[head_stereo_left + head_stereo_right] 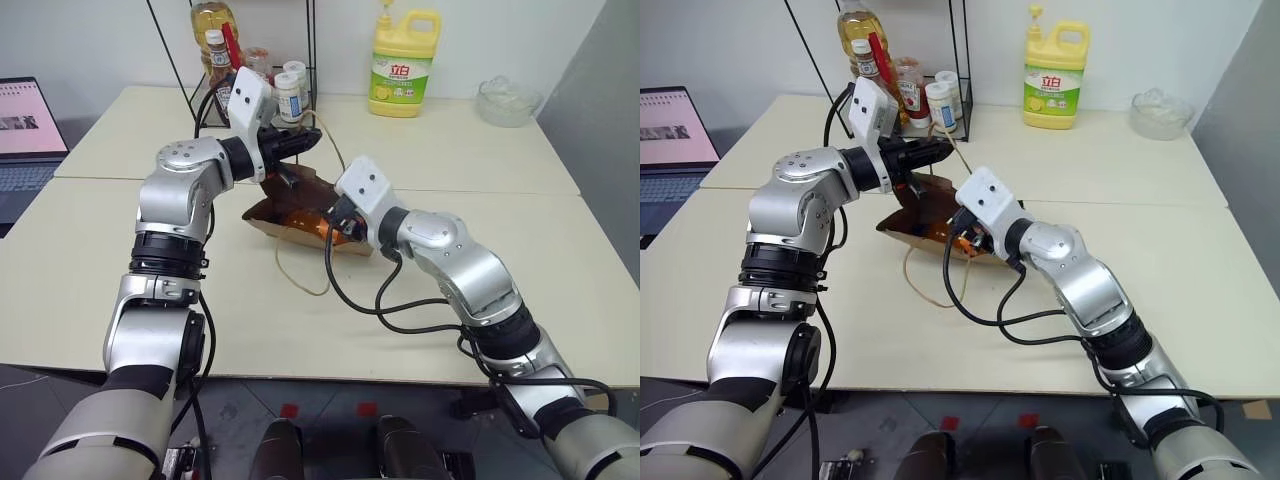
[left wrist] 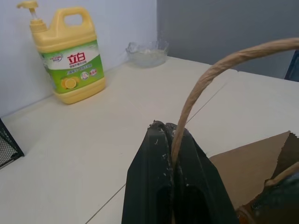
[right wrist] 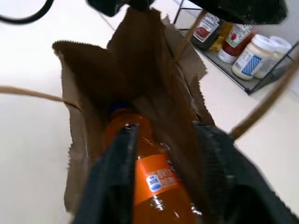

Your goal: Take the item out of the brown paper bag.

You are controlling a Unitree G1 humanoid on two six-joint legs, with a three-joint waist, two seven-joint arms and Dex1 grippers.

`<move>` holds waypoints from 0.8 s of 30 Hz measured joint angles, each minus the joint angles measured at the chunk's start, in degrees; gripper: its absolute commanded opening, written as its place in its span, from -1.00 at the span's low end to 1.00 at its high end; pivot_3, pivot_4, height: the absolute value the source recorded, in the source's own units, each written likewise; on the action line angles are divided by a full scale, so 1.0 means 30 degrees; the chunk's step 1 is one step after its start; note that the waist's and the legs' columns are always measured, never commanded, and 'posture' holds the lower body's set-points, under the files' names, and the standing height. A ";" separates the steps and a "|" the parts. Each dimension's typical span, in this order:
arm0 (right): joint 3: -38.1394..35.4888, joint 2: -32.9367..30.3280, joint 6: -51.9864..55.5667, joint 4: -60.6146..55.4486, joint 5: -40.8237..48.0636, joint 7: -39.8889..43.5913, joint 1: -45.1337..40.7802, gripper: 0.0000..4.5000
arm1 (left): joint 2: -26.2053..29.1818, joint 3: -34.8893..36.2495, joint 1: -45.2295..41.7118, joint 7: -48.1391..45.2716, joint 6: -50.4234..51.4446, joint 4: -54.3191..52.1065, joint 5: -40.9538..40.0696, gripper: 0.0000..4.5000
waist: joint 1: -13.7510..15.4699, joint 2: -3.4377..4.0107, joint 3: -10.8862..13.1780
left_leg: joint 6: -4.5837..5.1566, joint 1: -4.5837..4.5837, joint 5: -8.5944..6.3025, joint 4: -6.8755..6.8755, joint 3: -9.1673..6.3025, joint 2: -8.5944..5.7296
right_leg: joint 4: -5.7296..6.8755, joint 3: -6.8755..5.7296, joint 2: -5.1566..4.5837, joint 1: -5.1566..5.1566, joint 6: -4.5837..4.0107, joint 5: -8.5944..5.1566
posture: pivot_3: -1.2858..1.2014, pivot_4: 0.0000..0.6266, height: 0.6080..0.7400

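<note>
The right pincer (image 3: 166, 177) sits in the mouth of the brown paper bag (image 3: 140, 79), its 2 fingers (image 3: 114, 182) straddling the orange bottle (image 3: 149, 172); paper walls close in on both sides, so the only free way is back out through the mouth. Above it, the left pincer (image 2: 174, 140) pinches a cord handle (image 2: 205, 79) and blocks the way upward. Beyond the bag, a wire rack (image 3: 243, 77) of jars and sauce bottles stands near. Ahead of the left pincer the counter (image 2: 107, 140) lies open as far as the yellow jug (image 2: 67, 56) and glass bowl (image 2: 147, 49).
</note>
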 measured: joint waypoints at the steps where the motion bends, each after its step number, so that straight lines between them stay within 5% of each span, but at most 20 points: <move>1: 0.0455 -0.0386 -0.0402 0.0122 -0.0488 0.0282 -0.0240 -0.80 | 0.0000 0.0006 0.0000 -0.0001 -0.0001 0.0000 0.0000 -1.00 | -0.0025 0.0000 0.0000 | 0.0001 0.0001 -0.0001 0.0001 0.0001 0.0002 | 0.0000 -0.0001 0.0000 -0.0001 0.0000 0.0000 | 0.03 -0.52 1.00; 3: 0.1411 -0.1095 -0.1262 0.0452 -0.1651 0.0971 -0.0715 -0.99 | -0.0002 0.0009 0.0000 0.0000 -0.0005 0.0000 0.0000 -1.00 | -0.0066 0.0000 0.0000 | 0.0004 0.0001 -0.0002 -0.0002 0.0000 0.0002 | 0.0000 -0.0002 0.0001 -0.0002 0.0000 0.0000 | 0.03 -0.52 1.00; 9: 0.3627 -0.1907 -0.3454 0.1313 -0.4273 0.2935 -0.1879 -0.99 | -0.0145 0.0011 0.0002 -0.0002 -0.0007 0.0000 -0.0001 -1.00 | -0.0150 0.0000 0.0001 | -0.0004 0.0000 0.0003 -0.0002 0.0004 0.0003 | 0.0004 0.0003 0.0002 -0.0008 0.0001 0.0000 | 0.03 -0.52 1.00; 24: 0.4747 0.0414 -0.5833 0.6831 -0.7815 0.4693 -0.3498 -0.99 | -0.0317 0.0093 0.0047 0.0023 -0.0016 -0.0177 -0.0007 -1.00 | -0.0155 0.0000 0.0001 | -0.0028 -0.0002 0.0017 -0.0002 0.0005 0.0001 | 0.0007 0.0001 -0.0005 -0.0012 -0.0002 0.0001 | 0.03 -0.52 1.00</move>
